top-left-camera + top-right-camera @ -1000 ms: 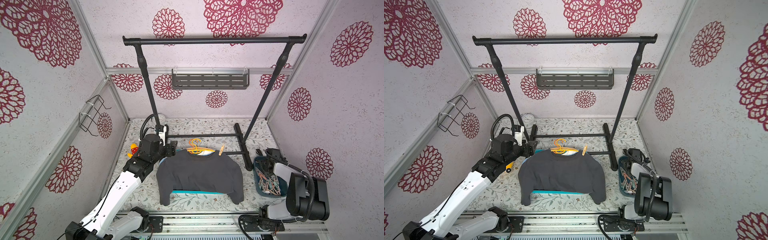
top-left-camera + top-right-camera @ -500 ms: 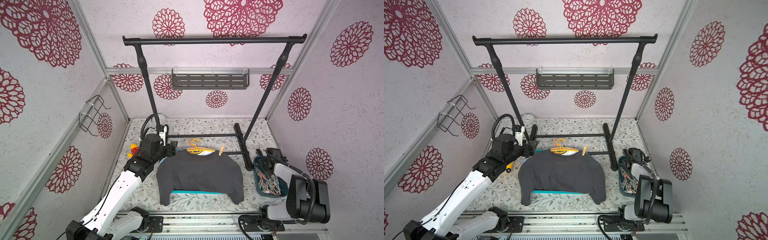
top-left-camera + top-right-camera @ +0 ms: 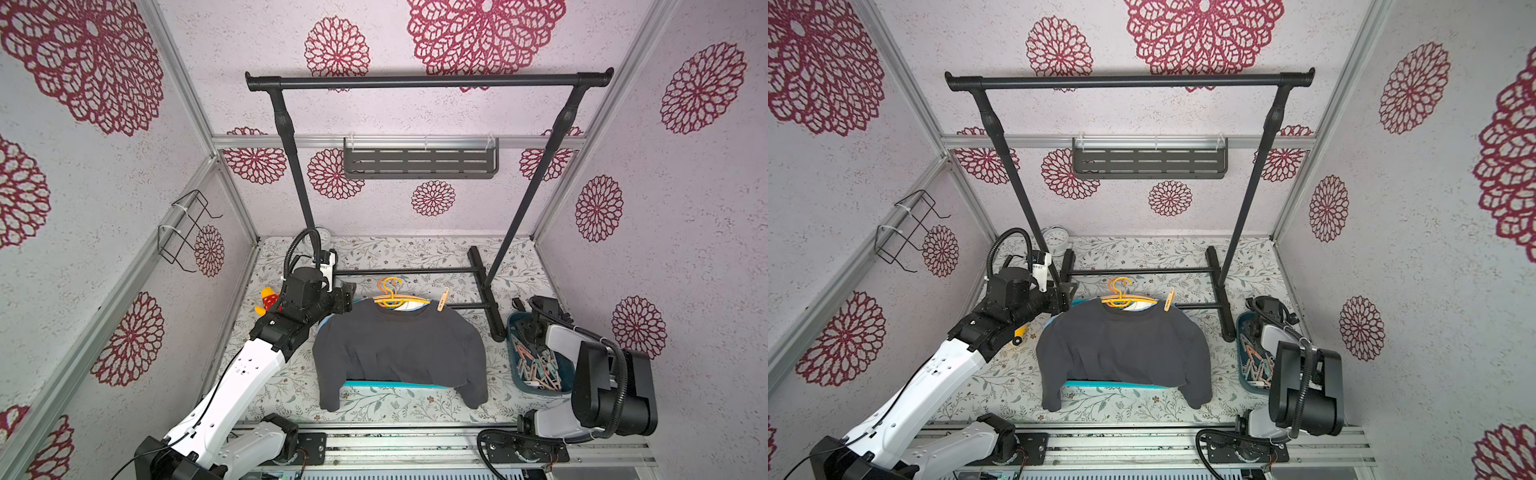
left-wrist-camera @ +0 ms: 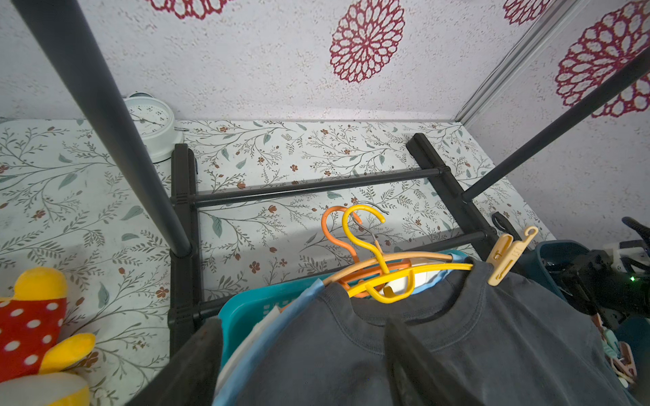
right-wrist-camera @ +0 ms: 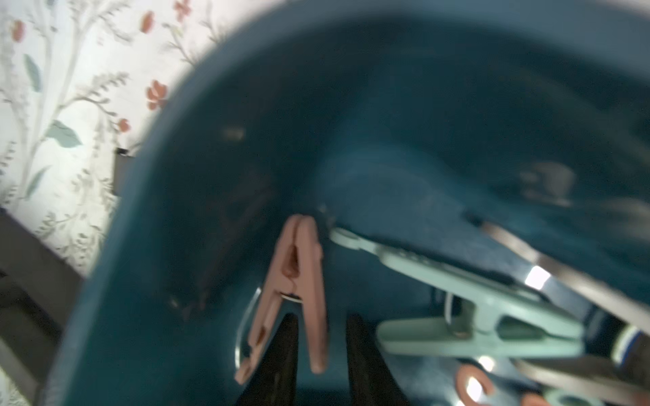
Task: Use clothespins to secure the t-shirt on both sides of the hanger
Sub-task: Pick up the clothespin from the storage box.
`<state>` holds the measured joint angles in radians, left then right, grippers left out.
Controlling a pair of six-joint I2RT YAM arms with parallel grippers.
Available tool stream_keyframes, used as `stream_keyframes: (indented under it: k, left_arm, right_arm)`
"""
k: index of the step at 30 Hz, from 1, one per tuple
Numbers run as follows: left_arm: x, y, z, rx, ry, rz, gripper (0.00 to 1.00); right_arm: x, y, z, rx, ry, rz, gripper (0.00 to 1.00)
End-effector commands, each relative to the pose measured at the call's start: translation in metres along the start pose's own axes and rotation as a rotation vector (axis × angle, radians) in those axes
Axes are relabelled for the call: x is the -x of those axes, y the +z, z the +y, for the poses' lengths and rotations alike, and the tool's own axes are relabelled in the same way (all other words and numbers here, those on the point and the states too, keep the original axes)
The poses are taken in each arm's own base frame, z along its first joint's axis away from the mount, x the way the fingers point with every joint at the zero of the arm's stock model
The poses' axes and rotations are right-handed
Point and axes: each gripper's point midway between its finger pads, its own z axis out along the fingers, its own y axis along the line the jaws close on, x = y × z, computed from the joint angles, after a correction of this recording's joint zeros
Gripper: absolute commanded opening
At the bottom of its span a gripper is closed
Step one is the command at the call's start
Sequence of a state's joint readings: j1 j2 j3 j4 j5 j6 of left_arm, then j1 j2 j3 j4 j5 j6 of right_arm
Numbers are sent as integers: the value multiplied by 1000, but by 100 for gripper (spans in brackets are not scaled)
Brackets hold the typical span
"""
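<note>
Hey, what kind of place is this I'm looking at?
Probably a mock laundry corner built as a robot test booth: a black garment rack, a dark t-shirt on hangers over a teal basket, a bin of clothespins, and wallpapered panels in an aluminium frame.

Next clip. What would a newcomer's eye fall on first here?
The dark grey t-shirt spread over a teal basket mid-floor, hangers at its collar and one peach clothespin on its shoulder, in front of the tall black rack. Beside it, the right gripper reaches into the blue bin, straddling one leg of a pink clothespin.
</note>
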<state>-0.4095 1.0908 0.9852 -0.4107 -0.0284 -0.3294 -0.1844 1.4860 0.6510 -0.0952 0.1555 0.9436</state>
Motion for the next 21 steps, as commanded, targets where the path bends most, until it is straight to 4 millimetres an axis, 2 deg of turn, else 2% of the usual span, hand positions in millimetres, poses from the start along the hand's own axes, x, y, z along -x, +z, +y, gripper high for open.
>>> stream_keyframes:
  k: [1, 6, 9, 11, 14, 17, 21]
  left_arm:
    - [5, 0, -3, -18, 5, 8, 73]
    - [7, -4, -7, -36, -2, 3, 72]
    - [13, -10, -9, -51, -3, -25, 73]
    - [16, -14, -10, -57, -4, -40, 73]
    - [20, -21, -13, -72, -3, -59, 73]
    - [28, -33, -24, -128, 1, -86, 74]
    - [35, -43, -37, -216, -1, -142, 75]
  right_arm:
    - [1, 4, 2, -21, -40, 7, 24]
    - [4, 0, -3, -24, -40, -26, 13]
    - [7, -8, 0, 4, -56, -37, 2]
    - [11, -17, 4, 24, -69, -52, 0]
    - [19, -37, 15, 85, -107, -84, 0]
    - [26, -63, 30, 185, -196, -128, 0]
    - [33, -111, 56, 385, -376, -243, 0]
